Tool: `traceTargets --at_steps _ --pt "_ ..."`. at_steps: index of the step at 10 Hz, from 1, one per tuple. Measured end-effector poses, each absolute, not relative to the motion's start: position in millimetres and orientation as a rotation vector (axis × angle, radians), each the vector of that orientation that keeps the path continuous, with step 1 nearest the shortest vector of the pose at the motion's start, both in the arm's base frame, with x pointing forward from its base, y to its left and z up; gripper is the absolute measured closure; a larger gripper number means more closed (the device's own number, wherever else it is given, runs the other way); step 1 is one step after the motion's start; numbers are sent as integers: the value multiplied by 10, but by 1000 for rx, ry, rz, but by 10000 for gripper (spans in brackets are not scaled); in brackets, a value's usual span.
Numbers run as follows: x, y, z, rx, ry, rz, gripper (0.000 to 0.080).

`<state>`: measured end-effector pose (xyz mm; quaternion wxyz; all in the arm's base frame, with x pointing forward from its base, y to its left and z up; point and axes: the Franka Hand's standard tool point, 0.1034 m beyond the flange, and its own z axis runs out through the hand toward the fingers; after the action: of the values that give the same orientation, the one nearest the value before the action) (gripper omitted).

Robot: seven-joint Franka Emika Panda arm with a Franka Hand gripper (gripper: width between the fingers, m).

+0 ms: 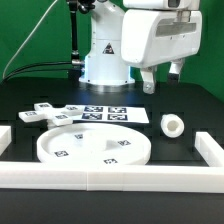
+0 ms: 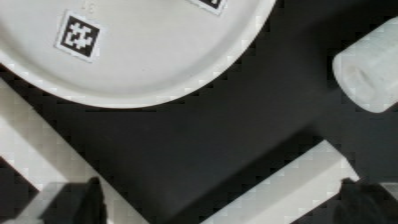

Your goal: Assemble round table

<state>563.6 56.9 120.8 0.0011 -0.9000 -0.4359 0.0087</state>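
The large rimmed round disc [image 1: 92, 148] lies flat on the black table near the front, with small square tags on top; it also shows in the wrist view [image 2: 125, 50]. The short cylinder post [image 1: 173, 125] lies on its side to the exterior view's right of the disc, and part of it shows in the wrist view [image 2: 370, 70]. The four-armed cross piece [image 1: 45, 113] lies at the back left. My gripper [image 1: 160, 80] hangs well above the table, over the area in front of the post. In the wrist view my gripper [image 2: 217, 208] is open and holds nothing.
The marker board [image 1: 105, 115] lies between the disc and the robot base [image 1: 105, 55]. Long white rails fence the work area at the front [image 1: 110, 178], the left [image 1: 5, 135] and the right [image 1: 210, 150]; one rail corner shows in the wrist view [image 2: 338, 170].
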Motion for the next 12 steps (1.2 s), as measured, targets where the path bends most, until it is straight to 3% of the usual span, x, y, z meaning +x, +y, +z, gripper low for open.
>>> traceTargets --at_steps 5,9,10,12 --pt "5639 556 1199 -2819 -1382 22 150" --pt "5541 -187 659 -2732 -1585 -54 150" --pt "5549 -343 576 -2714 -1628 -75 150" --pt "5561 -429 569 -2695 -1662 -73 150"
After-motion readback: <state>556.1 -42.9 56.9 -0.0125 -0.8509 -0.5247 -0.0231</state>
